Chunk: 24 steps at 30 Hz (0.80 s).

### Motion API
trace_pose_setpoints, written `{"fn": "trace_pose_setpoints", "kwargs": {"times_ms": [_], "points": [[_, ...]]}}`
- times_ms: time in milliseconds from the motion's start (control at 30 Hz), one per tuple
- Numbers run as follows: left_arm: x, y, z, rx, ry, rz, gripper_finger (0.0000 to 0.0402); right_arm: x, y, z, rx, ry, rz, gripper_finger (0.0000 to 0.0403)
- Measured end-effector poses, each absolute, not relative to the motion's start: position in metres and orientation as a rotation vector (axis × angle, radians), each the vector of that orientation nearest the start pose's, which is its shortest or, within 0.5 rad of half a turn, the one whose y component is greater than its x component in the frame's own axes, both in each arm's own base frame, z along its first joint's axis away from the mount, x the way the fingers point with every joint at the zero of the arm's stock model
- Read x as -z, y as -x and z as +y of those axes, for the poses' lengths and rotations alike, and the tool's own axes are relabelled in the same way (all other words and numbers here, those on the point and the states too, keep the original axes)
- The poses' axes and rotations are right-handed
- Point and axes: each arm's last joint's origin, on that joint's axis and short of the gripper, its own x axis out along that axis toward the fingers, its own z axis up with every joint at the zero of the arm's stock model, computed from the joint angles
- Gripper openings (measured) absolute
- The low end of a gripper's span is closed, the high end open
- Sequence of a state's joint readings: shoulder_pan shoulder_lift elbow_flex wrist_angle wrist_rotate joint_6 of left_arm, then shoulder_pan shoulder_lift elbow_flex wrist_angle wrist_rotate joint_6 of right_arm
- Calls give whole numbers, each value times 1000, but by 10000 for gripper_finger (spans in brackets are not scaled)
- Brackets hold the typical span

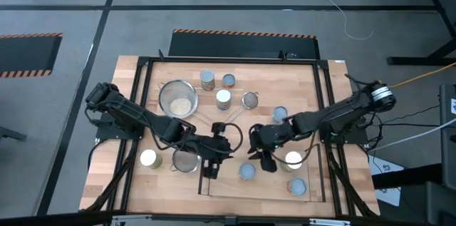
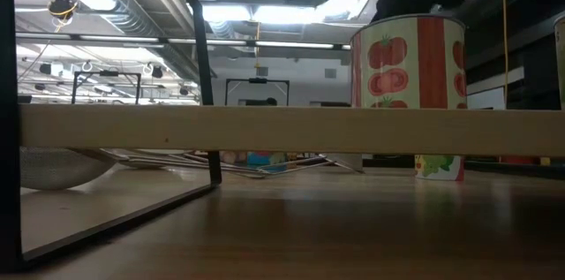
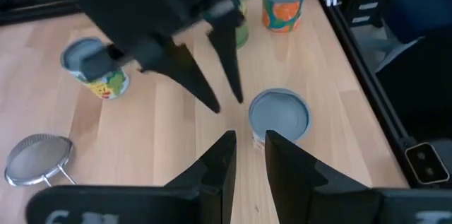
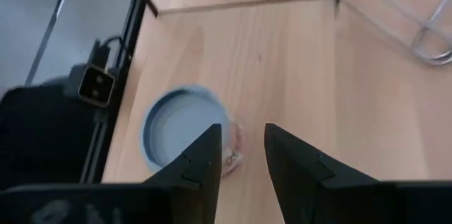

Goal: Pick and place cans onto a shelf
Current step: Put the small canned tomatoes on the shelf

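The light-wood shelf [image 1: 271, 187] lies at the table's near edge. A pale-blue-topped can [image 1: 247, 172] stands on it, and another can [image 1: 297, 187] stands near its right end. My left gripper [image 1: 210, 163] is open and empty just left of the first can, which shows beyond its fingertips in the left wrist view [image 3: 280, 114]. My right gripper [image 1: 265, 157] is open and empty just right of that can, which also shows in the right wrist view [image 4: 180, 132]. More cans stand on the table [image 1: 223, 99], [image 1: 207, 80], [image 1: 280, 115], [image 1: 293, 160]. In the low view a tomato-labelled can [image 2: 408, 50] stands on the shelf board [image 2: 282, 130].
A wide mesh strainer [image 1: 177, 98] and a small mesh strainer [image 1: 251, 100] lie at mid-table. Another round strainer [image 1: 185, 160] and a shiny-topped can [image 1: 150, 158] sit under or beside my left arm. The black table frame [image 1: 322, 112] runs along the sides.
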<state>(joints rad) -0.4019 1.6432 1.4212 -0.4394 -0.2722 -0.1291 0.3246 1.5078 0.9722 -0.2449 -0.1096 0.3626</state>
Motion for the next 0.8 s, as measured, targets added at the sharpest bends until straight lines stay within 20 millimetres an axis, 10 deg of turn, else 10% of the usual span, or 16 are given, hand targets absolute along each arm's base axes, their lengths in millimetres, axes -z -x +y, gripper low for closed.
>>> {"fn": "trace_pose_setpoints", "kwargs": {"times_ms": [800], "points": [[-313,-341,-136,85,-94,628,69,-218,-307,117,-400,-1,726,113]]}}
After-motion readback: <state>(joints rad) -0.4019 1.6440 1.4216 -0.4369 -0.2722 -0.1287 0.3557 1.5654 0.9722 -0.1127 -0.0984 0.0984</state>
